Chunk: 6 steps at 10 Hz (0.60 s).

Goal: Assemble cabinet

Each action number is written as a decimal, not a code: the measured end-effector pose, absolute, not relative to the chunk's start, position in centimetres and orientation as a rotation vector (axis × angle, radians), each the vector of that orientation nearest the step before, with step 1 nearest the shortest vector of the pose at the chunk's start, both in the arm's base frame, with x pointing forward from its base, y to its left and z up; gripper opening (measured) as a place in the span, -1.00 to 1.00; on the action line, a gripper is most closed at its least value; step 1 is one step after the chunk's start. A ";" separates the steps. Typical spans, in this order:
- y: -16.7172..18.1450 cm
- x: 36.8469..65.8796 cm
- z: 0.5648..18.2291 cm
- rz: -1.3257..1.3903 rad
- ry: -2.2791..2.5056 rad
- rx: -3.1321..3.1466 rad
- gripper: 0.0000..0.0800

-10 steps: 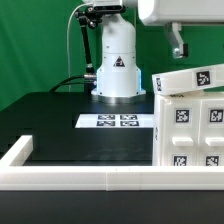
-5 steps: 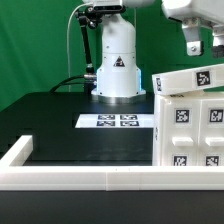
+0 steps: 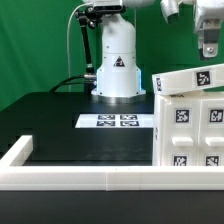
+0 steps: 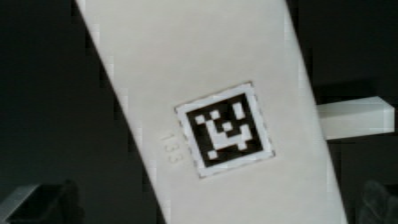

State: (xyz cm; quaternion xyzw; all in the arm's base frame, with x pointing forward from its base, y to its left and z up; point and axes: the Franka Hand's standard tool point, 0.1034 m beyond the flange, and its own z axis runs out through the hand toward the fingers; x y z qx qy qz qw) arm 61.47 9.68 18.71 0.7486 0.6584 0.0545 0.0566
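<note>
The claw [image 3: 208, 46] is held above the cabinet [image 3: 190, 130] — spread fully open. The tilted panel [image 3: 190, 80] directly below could be knocked off by an off-centre descent.

Black worktop [image 3: 60, 125]: marker board [image 3: 117, 121] lies flat near robot base [image 3: 118, 75]; white rail [image 3: 80, 178] along front edge; cabinet [image 3: 190, 125] stands at exterior view's right.

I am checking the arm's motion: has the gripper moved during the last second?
Yes. Judged against the fixed robot base, the gripper has mainly turned in place, staying at about the same height.
</note>
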 end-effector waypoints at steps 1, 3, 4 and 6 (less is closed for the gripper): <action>9.6 61.4 18.5 0.154 2.046 2.223 0.99; 9.6 61.1 18.0 0.130 2.131 2.135 0.99; 9.6 61.1 17.7 0.123 2.137 2.131 0.99; 9.5 61.1 16.7 0.106 2.123 2.155 0.99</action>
